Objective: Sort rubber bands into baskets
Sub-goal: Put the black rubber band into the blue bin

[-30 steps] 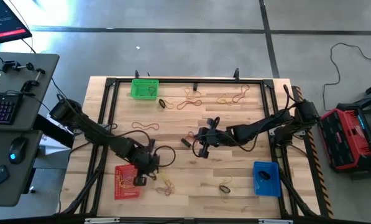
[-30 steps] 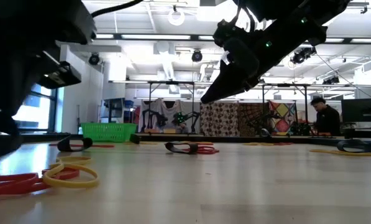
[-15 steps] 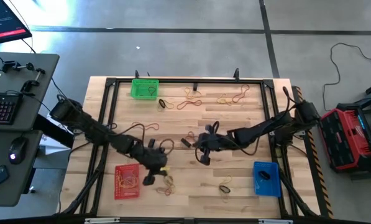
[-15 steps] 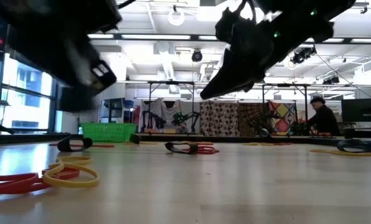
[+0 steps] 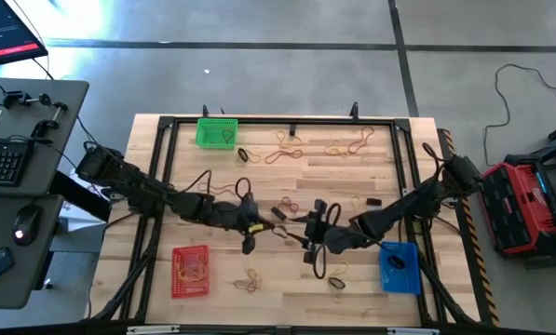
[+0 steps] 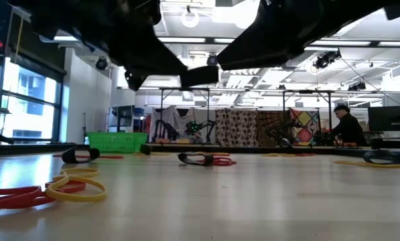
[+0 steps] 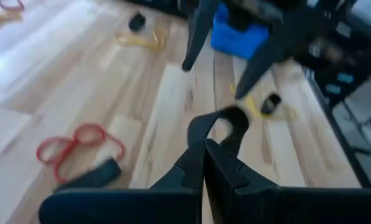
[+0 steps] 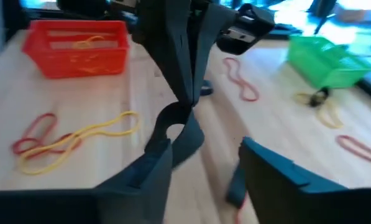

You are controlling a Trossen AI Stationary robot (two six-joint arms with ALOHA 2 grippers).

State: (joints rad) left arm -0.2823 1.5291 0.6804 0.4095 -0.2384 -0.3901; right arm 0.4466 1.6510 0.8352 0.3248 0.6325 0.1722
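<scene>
On the counter (image 5: 371,172), many bands (image 5: 282,154) remain loose; the red basket (image 5: 190,272) holds several. Left claw (image 5: 250,244) clenched on a black band (image 7: 225,121); right claw (image 5: 313,249) released.

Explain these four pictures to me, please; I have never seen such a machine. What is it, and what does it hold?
It is a robot with two dark arms at a wooden table. One picture looks down from above, one level across the table top, two come from wrist cameras. On the table stand a green basket, a red basket and a blue basket, among loose rubber bands. The left gripper is shut on a black band; the right gripper, facing it, is open and empty.
</scene>
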